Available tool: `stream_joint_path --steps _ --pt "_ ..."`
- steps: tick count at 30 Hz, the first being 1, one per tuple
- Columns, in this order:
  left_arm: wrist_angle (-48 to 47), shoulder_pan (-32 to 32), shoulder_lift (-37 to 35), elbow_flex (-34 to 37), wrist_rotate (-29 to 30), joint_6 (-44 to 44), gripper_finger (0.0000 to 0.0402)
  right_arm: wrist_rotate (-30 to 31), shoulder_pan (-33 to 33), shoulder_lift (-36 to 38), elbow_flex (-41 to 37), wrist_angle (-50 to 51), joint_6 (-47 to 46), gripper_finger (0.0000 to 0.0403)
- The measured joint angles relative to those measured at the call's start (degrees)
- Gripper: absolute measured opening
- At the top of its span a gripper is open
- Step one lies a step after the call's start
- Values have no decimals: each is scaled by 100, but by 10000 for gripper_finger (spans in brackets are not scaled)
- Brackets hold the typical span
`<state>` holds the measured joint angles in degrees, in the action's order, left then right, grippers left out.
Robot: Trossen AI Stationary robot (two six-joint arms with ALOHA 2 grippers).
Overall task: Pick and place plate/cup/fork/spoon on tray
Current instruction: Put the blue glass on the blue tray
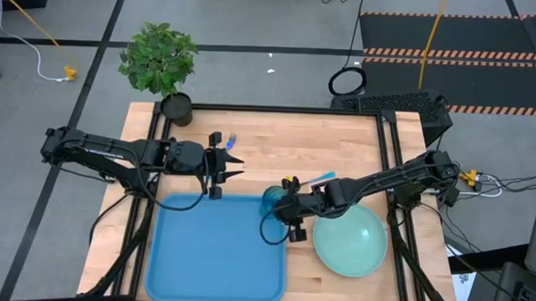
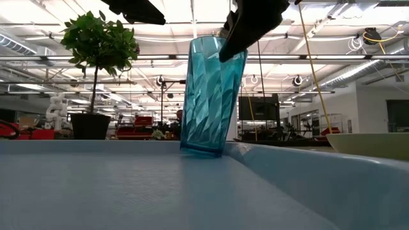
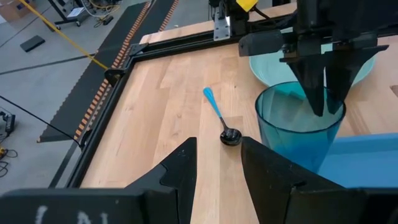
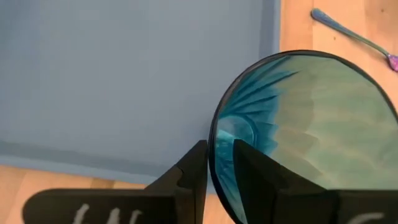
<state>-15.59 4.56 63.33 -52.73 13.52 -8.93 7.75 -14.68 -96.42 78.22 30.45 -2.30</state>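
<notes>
The teal cup [image 1: 273, 200] stands tilted over the far right corner of the blue tray [image 1: 201, 264]; it also shows in the low view [image 2: 208, 96]. My right gripper [image 1: 288, 212] is part open around the cup's rim. My left gripper [image 1: 221, 171] is open and empty above the tray's far rim. The fork [image 1: 231, 141] lies on the wood just beyond the left gripper. The spoon [image 3: 219, 118] lies on the wood beyond the cup, its dark bowl [image 3: 230, 137] toward the tray. The mint-green plate [image 1: 352, 245] rests on the table right of the tray. My right gripper straddles the cup's rim [image 4: 213, 155], on the side toward the table's right edge. One finger [image 4: 249, 171] is inside the cup and the other [image 4: 189, 171] outside. The fingers point down from above. The cup leans, base [image 2: 201, 151] low at the tray's corner; whether it rests there I cannot tell.
A potted plant [image 1: 168, 67] stands at the table's far left corner. A black frame [image 1: 278, 109] runs along the table's far edge and sides. The tray's floor [image 4: 124, 74] is bare left of the cup.
</notes>
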Motion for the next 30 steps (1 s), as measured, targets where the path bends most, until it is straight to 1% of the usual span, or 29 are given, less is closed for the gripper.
stream_joint_path --steps 9,13,22,25,30 --pt "0 0 0 0 0 0 129 8 0 0 0 -324 124 71" --pt "0 2 -2 0 0 0 129 163 0 0 0 -352 144 71" --pt "0 -1 0 0 0 0 129 164 4 66 0 -439 146 73" --pt "0 2 -2 0 0 0 129 149 4 66 0 -448 146 87" --pt "0 0 -2 0 -2 0 129 149 6 107 -1 -530 144 125"
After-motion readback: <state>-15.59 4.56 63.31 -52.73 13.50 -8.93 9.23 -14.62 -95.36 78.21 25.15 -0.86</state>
